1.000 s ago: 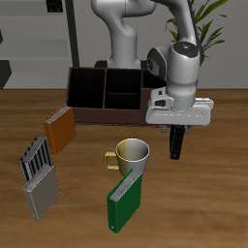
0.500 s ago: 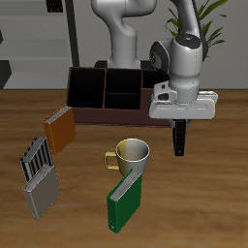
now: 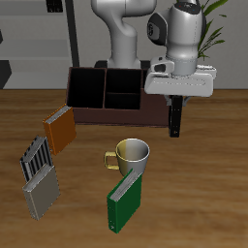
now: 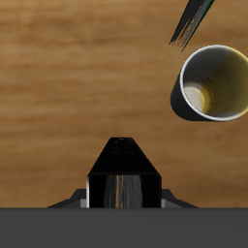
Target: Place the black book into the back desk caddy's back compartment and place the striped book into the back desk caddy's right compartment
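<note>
A green book [image 3: 125, 200] stands in front of a yellow mug [image 3: 132, 155] near the wooden desk's [image 3: 208, 184] front. The black-and-white striped book [image 3: 37, 158] stands well to their left. Farther back, the gripper [image 3: 175, 120] pinches the thin black book [image 3: 175, 118] upright above the desk, just before the long dark brown desk caddy [image 3: 107, 94].

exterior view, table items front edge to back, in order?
green book → grey book → striped book → mug → orange book → caddy. Black book hangs in the hand, off the table.
</note>
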### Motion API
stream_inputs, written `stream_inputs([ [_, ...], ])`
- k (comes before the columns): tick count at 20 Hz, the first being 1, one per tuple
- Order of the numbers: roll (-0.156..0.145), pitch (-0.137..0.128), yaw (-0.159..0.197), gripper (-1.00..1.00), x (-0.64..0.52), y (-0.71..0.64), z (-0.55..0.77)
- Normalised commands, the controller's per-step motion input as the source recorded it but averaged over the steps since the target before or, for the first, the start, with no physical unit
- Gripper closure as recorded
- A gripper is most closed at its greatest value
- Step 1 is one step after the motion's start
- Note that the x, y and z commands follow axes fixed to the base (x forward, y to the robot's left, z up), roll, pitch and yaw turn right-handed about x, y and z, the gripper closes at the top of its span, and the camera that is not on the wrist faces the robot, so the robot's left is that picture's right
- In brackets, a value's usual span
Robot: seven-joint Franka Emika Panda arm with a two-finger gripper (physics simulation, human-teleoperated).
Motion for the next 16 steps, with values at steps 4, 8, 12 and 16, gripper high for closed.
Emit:
stream_inputs([
  [4,-0.016,-0.052,0.002,1.00,-0.24,-0.25,0.54],
  [8,0.010,-0.011,-0.030,1.00,-0.31,-0.28,0.32],
  [12,-0.018,-0.017,-0.017,1.00,-0.21,-0.25,0.24],
  [16,0.004,-0.034,-0.023,1.00,-0.36,-0.28,0.25],
])
